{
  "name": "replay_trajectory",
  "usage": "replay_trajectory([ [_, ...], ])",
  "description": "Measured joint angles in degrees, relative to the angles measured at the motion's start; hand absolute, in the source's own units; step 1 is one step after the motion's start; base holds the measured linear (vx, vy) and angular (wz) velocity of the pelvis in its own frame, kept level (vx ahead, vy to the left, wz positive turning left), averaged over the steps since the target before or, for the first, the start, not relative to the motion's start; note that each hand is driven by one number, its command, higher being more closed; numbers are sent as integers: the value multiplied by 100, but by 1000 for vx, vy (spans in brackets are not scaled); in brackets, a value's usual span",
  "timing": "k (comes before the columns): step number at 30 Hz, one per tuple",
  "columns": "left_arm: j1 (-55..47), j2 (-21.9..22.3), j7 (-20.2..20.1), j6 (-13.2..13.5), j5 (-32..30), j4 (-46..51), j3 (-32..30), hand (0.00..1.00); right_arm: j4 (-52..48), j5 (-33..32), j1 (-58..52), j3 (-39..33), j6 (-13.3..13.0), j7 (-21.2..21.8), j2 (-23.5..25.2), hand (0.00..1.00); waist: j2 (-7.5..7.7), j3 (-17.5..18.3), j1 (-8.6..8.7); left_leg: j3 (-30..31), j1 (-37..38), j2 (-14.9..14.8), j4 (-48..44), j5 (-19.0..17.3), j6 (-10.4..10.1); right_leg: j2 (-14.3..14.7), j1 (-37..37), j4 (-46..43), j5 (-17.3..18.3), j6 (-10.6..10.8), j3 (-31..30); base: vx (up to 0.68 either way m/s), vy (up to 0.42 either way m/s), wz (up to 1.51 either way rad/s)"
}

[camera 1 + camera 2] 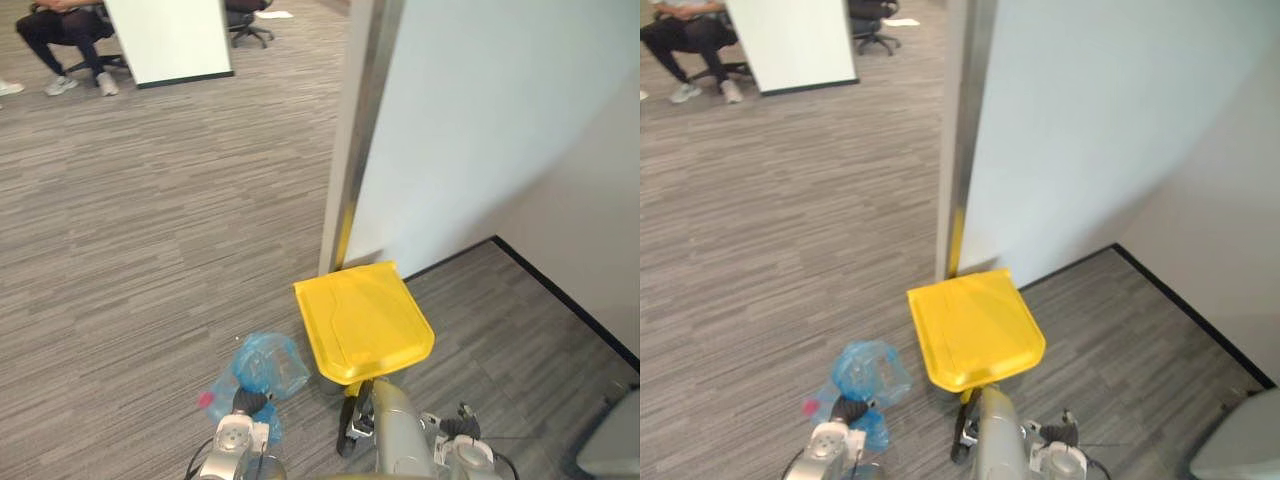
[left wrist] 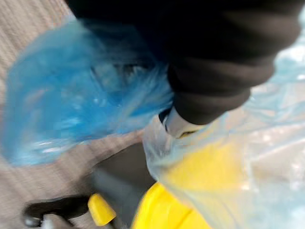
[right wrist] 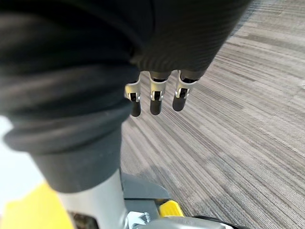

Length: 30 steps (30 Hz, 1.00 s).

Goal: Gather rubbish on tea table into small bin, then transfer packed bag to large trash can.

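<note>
The large trash can stands against the wall's corner, its yellow lid [image 1: 365, 320] down. A translucent blue rubbish bag [image 1: 265, 365] hangs just left of the can, above the carpet. My left hand [image 1: 247, 402] is shut on the bunched bag from below; in the left wrist view the bag [image 2: 71, 105] wraps round a finger [image 2: 177, 126], with the can's yellow lid [image 2: 162, 212] behind the film. My right arm is held short of the lid's near edge. In the right wrist view my right hand [image 3: 155, 98] hangs over the carpet, its fingers relaxed and holding nothing.
A white partition with a metal edge post [image 1: 350, 130] rises behind the can, and a black skirting [image 1: 560, 290] runs to the right. A seated person [image 1: 60, 40], a white board [image 1: 170, 40] and an office chair [image 1: 245, 20] are far off. A grey object [image 1: 612, 440] is bottom right.
</note>
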<state>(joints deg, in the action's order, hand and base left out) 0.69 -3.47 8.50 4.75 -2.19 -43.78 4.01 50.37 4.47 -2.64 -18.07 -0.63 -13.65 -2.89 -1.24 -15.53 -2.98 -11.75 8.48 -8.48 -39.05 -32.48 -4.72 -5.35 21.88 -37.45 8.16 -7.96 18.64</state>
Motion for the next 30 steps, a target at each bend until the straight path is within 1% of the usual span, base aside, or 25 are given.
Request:
replay_trajectory([
  [1,-12,71,-8,0,-5,-11,-59,100,2,7,-14,-39,15,6,0,0,-2,2,6,65,-2,20,-130,113,-45,-27,-33,-114,91,-52,-48,378,-60,22],
  [2,-40,190,-11,-8,-59,-68,-106,100,-6,28,-71,-146,64,8,56,0,16,-14,17,307,-60,60,-642,385,7,-90,-364,-88,287,-6,-106,290,-46,11],
  [3,-157,225,-11,7,-168,-71,-105,100,-3,71,-53,-127,110,9,91,0,68,-15,-52,359,-92,-17,-867,330,110,-84,-731,128,286,6,-95,246,-39,6],
  [4,-138,223,-11,11,-191,-72,-116,100,2,70,-41,-104,102,16,117,0,89,-14,-55,369,-172,-80,-896,334,92,-83,-808,190,285,18,-74,131,-60,-13],
  [5,-117,256,-13,26,-227,-73,-208,100,-43,72,31,40,51,21,184,0,64,9,-60,428,-550,-384,-614,729,164,-55,-831,181,287,106,-21,43,-42,-3],
  [6,-82,325,-28,50,-227,-85,-246,100,-135,70,79,130,56,30,248,0,28,0,-84,506,-709,-443,-765,654,35,-13,-743,90,315,191,-29,6,-23,3],
  [7,-86,308,-37,53,-225,-85,-251,100,-170,81,78,137,56,39,315,0,45,11,-79,510,-750,-460,-789,636,28,-15,-701,68,314,215,-31,-81,14,12],
  [9,-106,246,-114,58,-224,-81,-256,100,-215,90,42,258,58,57,341,0,141,75,-60,509,-980,-460,-824,583,97,-36,-517,97,307,338,-41,-166,-39,29],
  [10,-105,253,-132,58,-223,-78,-237,100,-232,55,38,257,50,60,344,0,128,80,-31,628,-1055,-469,-690,423,191,-48,-462,115,331,442,68,-236,-99,54],
  [11,-96,250,-144,59,-224,-73,-226,100,-240,55,25,253,40,63,330,0,68,157,13,767,-1027,-498,-345,37,82,-48,-377,113,333,445,232,-190,-89,57],
  [12,-42,247,-145,58,-223,-75,-215,100,-240,56,38,253,33,64,321,0,83,136,18,757,-1044,-530,-328,-72,-69,-48,-354,106,335,444,290,-165,-88,30],
  [13,-56,261,-144,56,-223,-75,-187,100,-224,54,30,254,32,74,316,0,84,123,-47,754,-1046,-610,-377,-74,-62,-10,-365,92,330,452,299,-130,-100,-1],
  [14,-141,249,-143,37,-223,-77,-164,100,-221,56,0,256,49,83,307,0,25,151,-42,781,-1048,-693,-385,-80,-60,59,-373,98,309,473,291,-131,-112,-11],
  [18,-138,144,-130,-18,-220,-32,-155,100,-227,56,-85,255,56,124,346,0,82,276,-32,924,-1052,-813,-323,-64,-93,238,-407,187,303,481,353,-54,-128,2],
  [19,-133,140,-131,-17,-219,-7,-145,100,-228,55,-85,254,56,128,348,0,124,300,-31,973,-1053,-827,-303,-58,-103,254,-425,202,327,452,411,-20,-134,17],
  [20,-113,134,-132,-18,-214,24,-66,100,-231,57,-82,255,57,131,349,0,98,288,-11,1050,-1043,-826,-240,-33,-139,279,-504,275,351,417,516,-22,-144,21],
  [22,-114,145,-133,-17,-212,48,-62,100,-214,64,-97,255,90,131,348,0,122,299,-25,1054,-1006,-790,-245,31,4,286,-590,395,381,368,607,-25,-93,15],
  [23,-131,174,-132,-16,-212,54,-65,100,-207,75,-102,255,98,131,346,0,123,300,-25,885,-994,-752,-362,49,81,286,-648,444,381,363,645,-53,-65,6],
  [24,-140,186,-132,-16,-212,53,-65,100,-203,94,-102,254,99,132,343,0,128,294,-26,732,-912,-687,-366,67,116,285,-704,474,373,372,675,-87,-61,-7],
  [25,-162,179,-131,-15,-211,50,-66,100,-160,180,-107,263,106,144,350,0,185,276,-66,682,-782,-601,-249,76,121,275,-795,473,358,396,678,-84,-47,-15],
  [26,-183,172,-126,-16,-212,46,-68,100,-139,211,-115,278,108,155,360,0,229,303,-72,630,-737,-607,-197,93,98,267,-802,474,338,428,668,-101,-58,-18],
  [27,-200,56,-123,-16,-198,45,-59,100,-117,229,-183,271,97,178,417,0,395,401,-28,600,-716,-541,-13,283,-131,248,-790,612,135,503,630,-101,-59,-9],
  [28,-187,-5,-123,-16,-192,46,-67,100,-108,238,-230,273,98,188,457,0,487,468,-30,622,-697,-474,258,501,-261,281,-800,872,-54,631,593,-171,-150,-12],
  [29,-183,-58,-104,5,-141,65,-100,100,-148,208,-228,256,89,197,525,0,477,516,-38,482,-714,-614,795,1039,-514,320,-592,464,-234,835,294,-165,-136,-7],
  [30,-176,-77,-101,0,-120,64,-97,100,-186,216,-240,257,78,194,520,0,516,518,-11,468,-717,-586,886,1141,-526,246,-518,90,-130,774,178,-198,-154,4],
])
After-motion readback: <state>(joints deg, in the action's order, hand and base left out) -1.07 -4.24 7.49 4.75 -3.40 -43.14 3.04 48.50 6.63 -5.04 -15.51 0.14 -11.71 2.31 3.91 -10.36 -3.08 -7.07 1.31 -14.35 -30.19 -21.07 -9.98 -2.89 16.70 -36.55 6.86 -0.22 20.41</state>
